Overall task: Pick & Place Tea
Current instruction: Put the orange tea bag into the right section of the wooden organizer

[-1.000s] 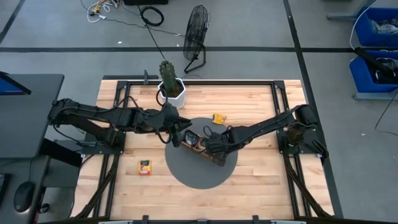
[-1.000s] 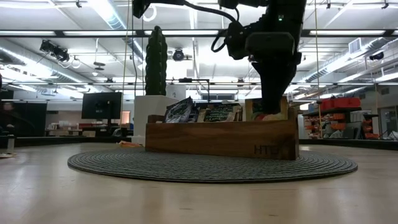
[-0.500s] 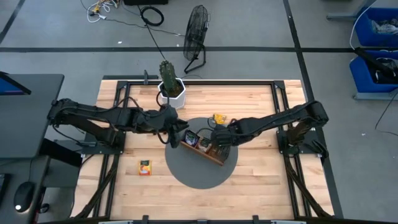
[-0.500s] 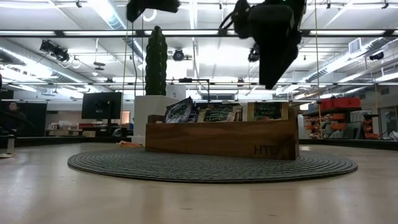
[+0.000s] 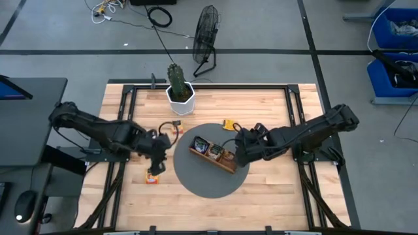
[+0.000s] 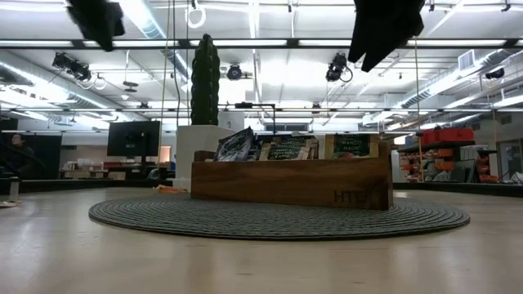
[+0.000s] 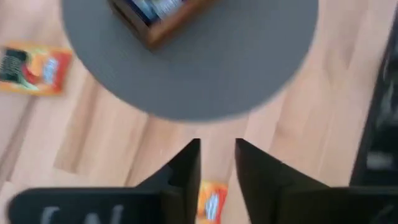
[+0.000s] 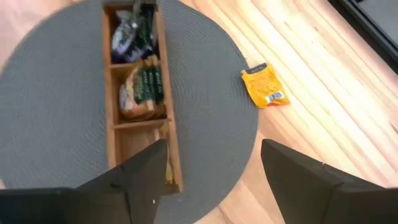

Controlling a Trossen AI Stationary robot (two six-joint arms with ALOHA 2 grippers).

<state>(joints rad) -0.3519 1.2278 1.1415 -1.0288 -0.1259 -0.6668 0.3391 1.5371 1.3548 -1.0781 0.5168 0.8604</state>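
Cactus (image 5: 177,83) stands behind tray (image 5: 212,154), fan (image 5: 206,34) beyond.

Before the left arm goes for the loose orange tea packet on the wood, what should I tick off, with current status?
1. Left pincer above the orange packet: ok, and the packet shows between its fingers in the left wrist view.
2. Left pincer empty with a gap: ok, narrow.
3. Right pincer clear of the target: ok, open beside the wooden tray.
4. Second loose packet not in the path: ok, far side of the grey mat.
5. Tray compartment free for it: cannot tell.
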